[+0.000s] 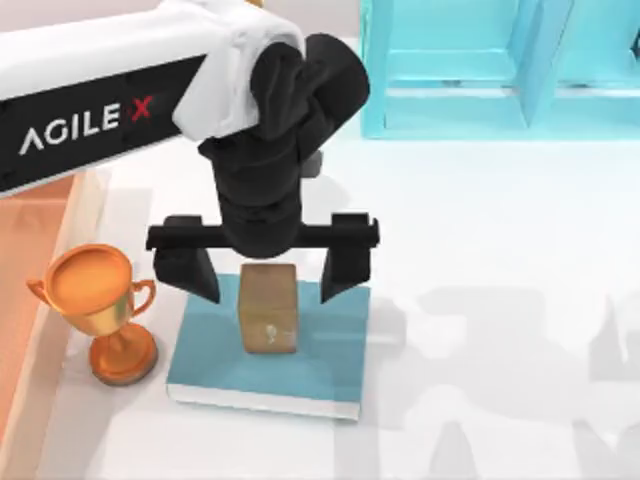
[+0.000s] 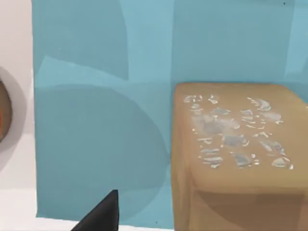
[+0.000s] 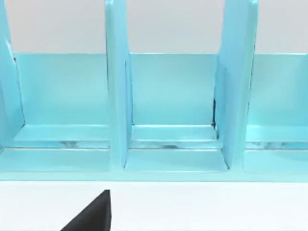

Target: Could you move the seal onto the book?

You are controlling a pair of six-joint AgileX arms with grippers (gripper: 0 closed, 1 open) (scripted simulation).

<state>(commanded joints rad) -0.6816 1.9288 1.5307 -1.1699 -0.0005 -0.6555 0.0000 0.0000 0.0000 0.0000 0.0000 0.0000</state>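
One seal: the tan-brown seal (image 1: 269,309) stands upright on the teal book (image 1: 205,350), near the cover's middle, a judged sign the placing is done.
Left gripper: the left gripper (image 1: 268,272) hangs over the seal, jaws wide apart on either side, neither finger touching it, judged a release.
Wrist look: the seal's top (image 2: 236,130) sits against the blue cover (image 2: 101,120).
Neighbours: an orange trophy (image 1: 97,305) stands just beside the book's left edge; a cyan shelf (image 1: 480,70) sits well apart behind.
Obstacles: straight up looks clear; the trophy crowds any leftward swing.
Right arm: parked facing the shelf (image 3: 173,110); jaw state cannot be told.
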